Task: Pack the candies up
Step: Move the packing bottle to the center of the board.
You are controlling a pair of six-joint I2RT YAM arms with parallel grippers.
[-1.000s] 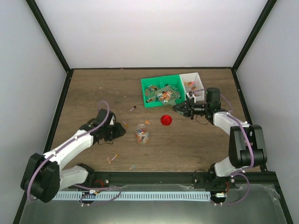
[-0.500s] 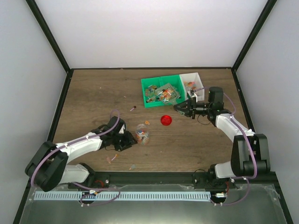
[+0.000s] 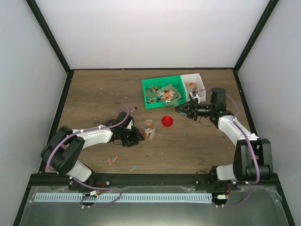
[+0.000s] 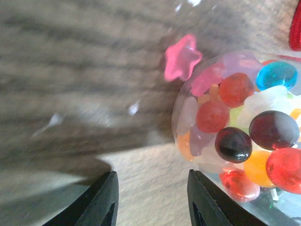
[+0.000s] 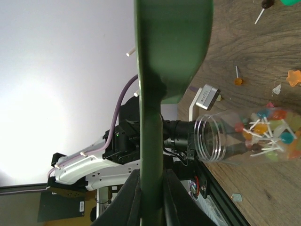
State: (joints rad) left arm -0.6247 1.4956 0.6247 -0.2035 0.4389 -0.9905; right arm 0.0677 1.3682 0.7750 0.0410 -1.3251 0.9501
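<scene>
Candies (image 4: 235,117): tiny, light, hard, glossy; likely to slip and scatter under pinch. Better scooped in bulk; strays taken by wrapper or stick. Location: part-filling jar (image 3: 148,130), heaped in tray (image 3: 144,92) and bin (image 3: 192,75), few loose on table (image 3: 94,94). Jar looks light, probably tippy; hold round body.

Left gripper (image 4: 153,176): jaws apart, gripping nothing, jar just beside. Right gripper (image 3: 184,110): clamped on scoop (image 5: 171,42) handle, near tray.

Count: one jar, one lid (image 3: 167,121), one scoop, one tray, one bin; candies too many to count.
</scene>
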